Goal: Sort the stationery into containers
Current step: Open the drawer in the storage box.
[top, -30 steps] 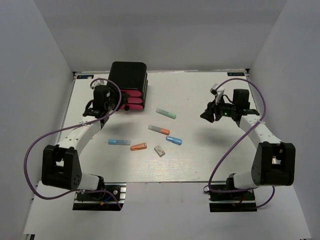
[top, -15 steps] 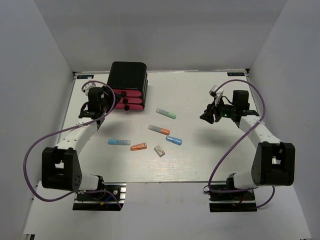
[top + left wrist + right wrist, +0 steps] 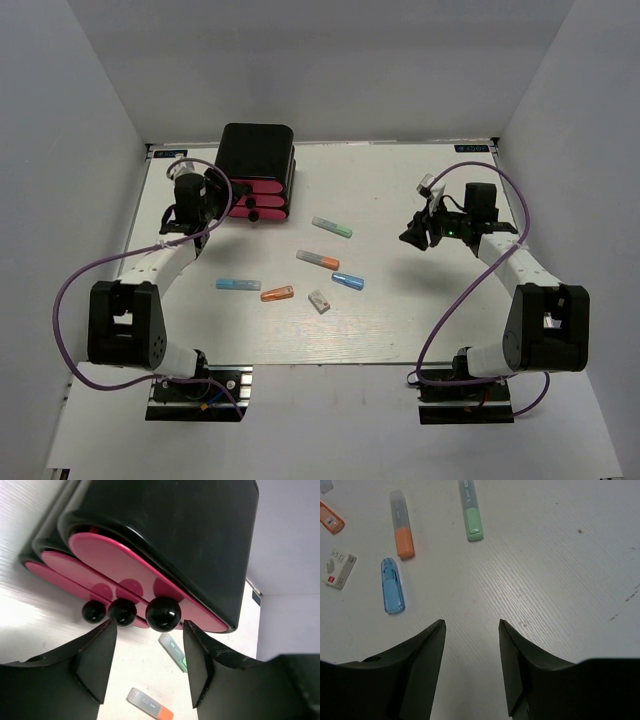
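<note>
The black box (image 3: pixel 258 150) stands at the back left with three pink drawers (image 3: pixel 262 195) stacked in it. Their black knobs (image 3: pixel 163 613) show in the left wrist view. My left gripper (image 3: pixel 149 625) is open and empty, its fingertips just short of the nearest knob; it also shows in the top view (image 3: pixel 222 195). On the table lie the mint-green piece (image 3: pixel 331 227), orange-and-grey piece (image 3: pixel 317 260), darker blue piece (image 3: pixel 348 281), light blue piece (image 3: pixel 238 284), orange piece (image 3: pixel 277 293) and whitish block (image 3: pixel 319 301). My right gripper (image 3: pixel 412 235) is open and empty above bare table (image 3: pixel 471 623).
The white table (image 3: pixel 420 310) ends in grey walls at the left, right and back. The right wrist view shows the mint-green piece (image 3: pixel 470 510), orange-and-grey piece (image 3: pixel 401 524), darker blue piece (image 3: pixel 392 585) and whitish block (image 3: pixel 340 568) ahead of my right fingers.
My left gripper has shifted a little left and back and now faces the drawer fronts. The right arm has hardly moved. The pieces lie where they were.
</note>
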Controlling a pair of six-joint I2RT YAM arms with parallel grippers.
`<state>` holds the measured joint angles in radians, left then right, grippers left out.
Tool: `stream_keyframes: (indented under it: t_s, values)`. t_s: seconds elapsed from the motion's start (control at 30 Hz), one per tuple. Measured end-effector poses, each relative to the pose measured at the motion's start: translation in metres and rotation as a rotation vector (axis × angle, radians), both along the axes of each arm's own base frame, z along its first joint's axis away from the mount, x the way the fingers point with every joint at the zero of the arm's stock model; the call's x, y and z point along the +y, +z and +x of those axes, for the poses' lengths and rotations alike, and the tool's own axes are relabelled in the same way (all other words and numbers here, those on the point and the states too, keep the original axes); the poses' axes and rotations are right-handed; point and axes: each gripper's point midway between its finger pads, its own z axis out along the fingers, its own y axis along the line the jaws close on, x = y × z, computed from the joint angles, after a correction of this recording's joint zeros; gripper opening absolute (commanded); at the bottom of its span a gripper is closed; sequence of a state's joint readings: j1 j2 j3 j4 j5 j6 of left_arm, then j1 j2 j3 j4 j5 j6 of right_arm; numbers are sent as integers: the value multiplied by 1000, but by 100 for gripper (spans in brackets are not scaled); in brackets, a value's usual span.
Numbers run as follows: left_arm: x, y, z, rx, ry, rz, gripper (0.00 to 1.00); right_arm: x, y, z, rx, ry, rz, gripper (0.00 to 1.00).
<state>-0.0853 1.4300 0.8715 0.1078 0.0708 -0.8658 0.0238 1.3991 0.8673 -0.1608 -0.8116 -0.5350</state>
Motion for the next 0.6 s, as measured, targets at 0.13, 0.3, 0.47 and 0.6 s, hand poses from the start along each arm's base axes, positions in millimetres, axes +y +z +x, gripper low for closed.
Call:
stream_keyframes:
  t_s: [0.13,0.3,0.47,0.6]
  values:
    - [-4,-4,4,-4,-28,-14,65,0,0,0,-1,1,-1,53]
    - [-9,-11,9,-2,-53,-30,61,0,0,0,-8,5,-5,53]
    - [-13,-9,13,-23,-68,-49,46,0,-2,0,-13,11,-10,52]
    - [-16,-5,14,-38,-83,-57,33,1,-4,-5,-17,41,-11,50]
